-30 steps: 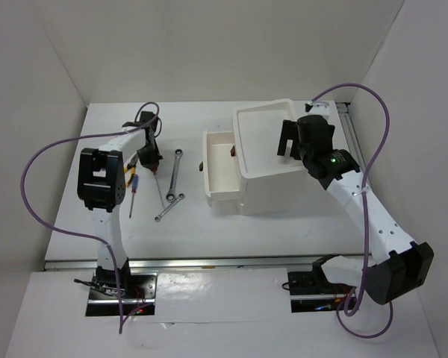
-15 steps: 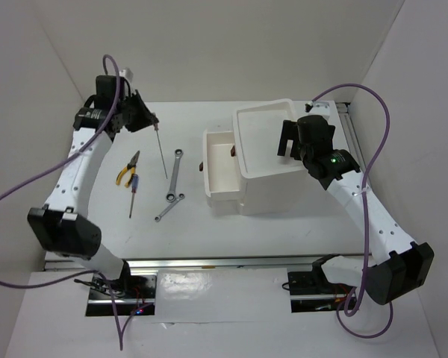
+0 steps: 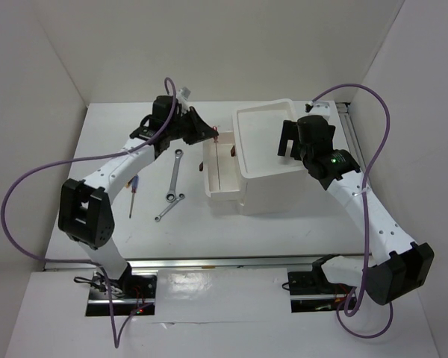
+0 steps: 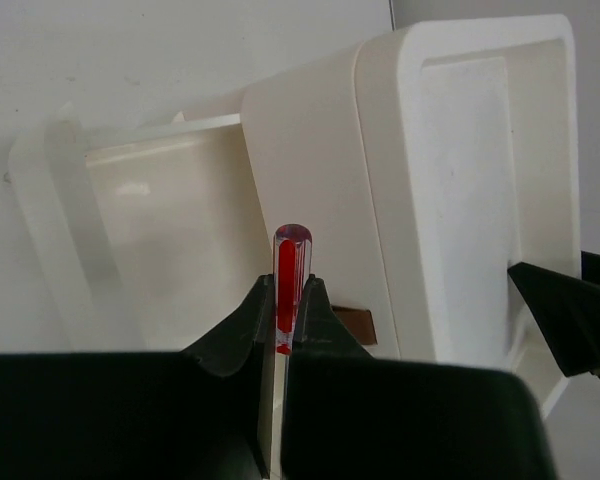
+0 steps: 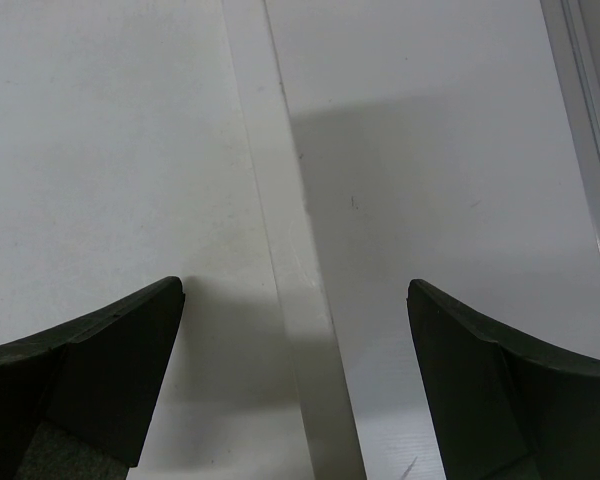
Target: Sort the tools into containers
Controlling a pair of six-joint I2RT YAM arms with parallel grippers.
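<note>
The left pincer (image 4: 290, 305) is almost closed, pinching a red-handled screwdriver (image 4: 291, 268) by its handle. The shaft hangs over the pulled-out drawer (image 3: 208, 183) of the white box (image 3: 272, 192), which sits toward the far right corner of the desk (image 3: 284, 231). The right pincer (image 3: 290, 140) hangs wide open and empty above the box's top tray (image 3: 243, 123). A long wrench (image 3: 175, 171) and a short wrench (image 3: 168, 208) lie mid-desk, just left of the drawer.
</note>
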